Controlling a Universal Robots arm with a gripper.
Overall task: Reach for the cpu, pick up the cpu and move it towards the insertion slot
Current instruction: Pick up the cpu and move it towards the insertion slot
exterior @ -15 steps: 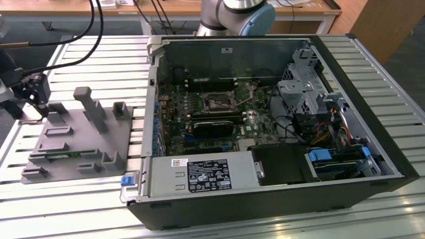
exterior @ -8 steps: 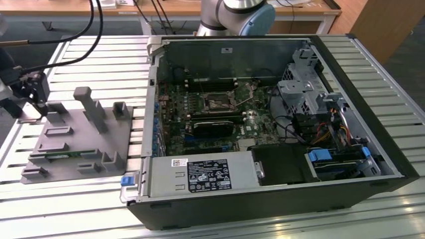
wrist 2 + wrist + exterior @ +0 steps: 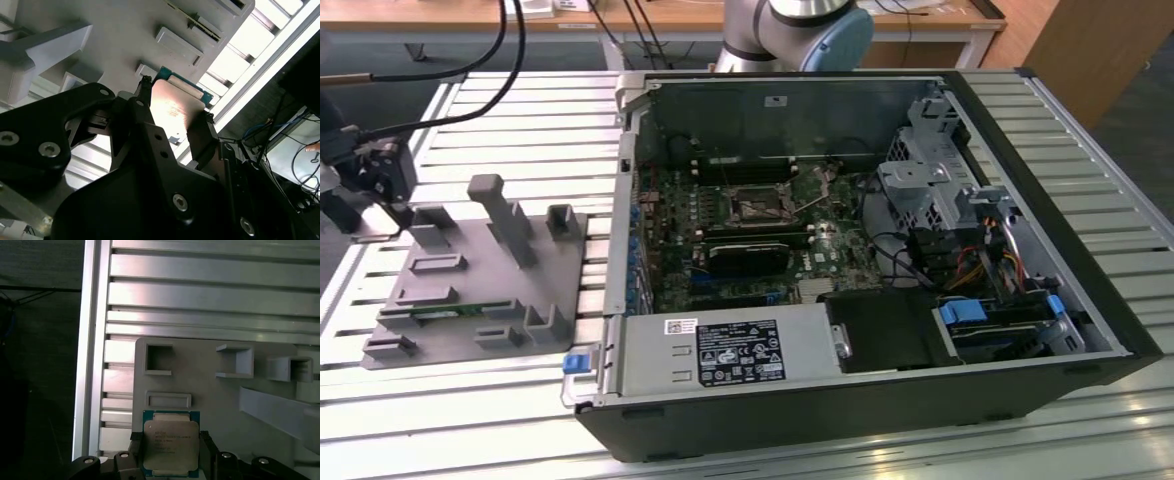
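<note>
Exterior view: the gripper [image 3: 380, 200] hanging over the far corner of the grey fixture plate [image 3: 467, 300] at the exterior view's left. Well apart from the insertion slot [image 3: 761, 207], which sits on the board inside the open computer case [image 3: 1067, 330].

First wrist view: the cpu [image 3: 170, 446], metal lid up on its green-edged board, caught between the black fingers [image 3: 136, 452]. Closed onto two opposite edges, close to the plate's rim and the slatted table [image 3: 200, 295]. Impossible to tell whether lifted clear of the plate or resting on it.

Second wrist view: the chip's face glinting, centred between the fingertips, with pockets of the plate beyond.

By the look of it light, thin and rigid. Smooth on the lid, probably delicate underneath. Best held by the edges, as here, level and with no more squeeze than needed.
</note>
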